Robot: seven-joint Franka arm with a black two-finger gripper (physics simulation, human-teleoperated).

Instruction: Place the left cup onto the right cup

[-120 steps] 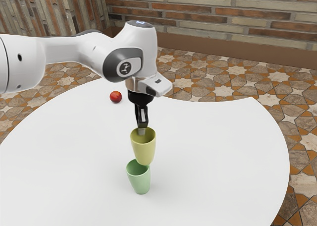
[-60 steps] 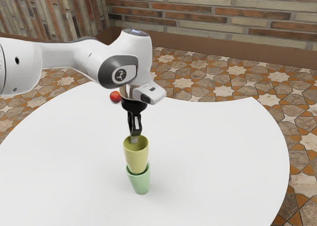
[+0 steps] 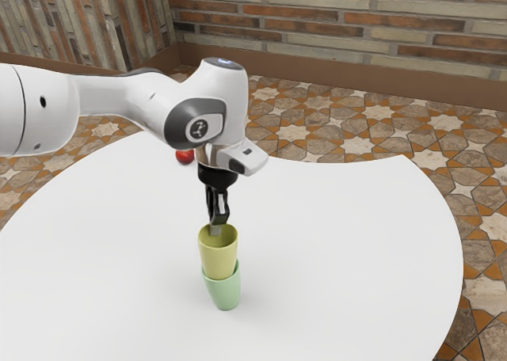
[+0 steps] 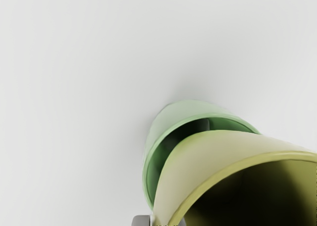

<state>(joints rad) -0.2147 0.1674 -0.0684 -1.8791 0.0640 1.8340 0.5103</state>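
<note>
Robot arm's black two-finger tool (image 3: 216, 216) is reaching straight down and closing on the rim of a pale yellow plastic cup (image 3: 218, 250). That cup is sitting upright, nested inside a light green plastic cup (image 3: 223, 291), which is standing on the round white counter (image 3: 356, 242). A small red ball (image 3: 184, 156) is lying well behind them, partly hidden by the arm.

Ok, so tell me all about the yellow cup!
The yellow cup is smooth and plain, with no handle, wider at its open top. It looks like plastic. It stands nearly upright, its bottom nested inside the green cup on the white table. The gripper pinches its rim from above.
</note>
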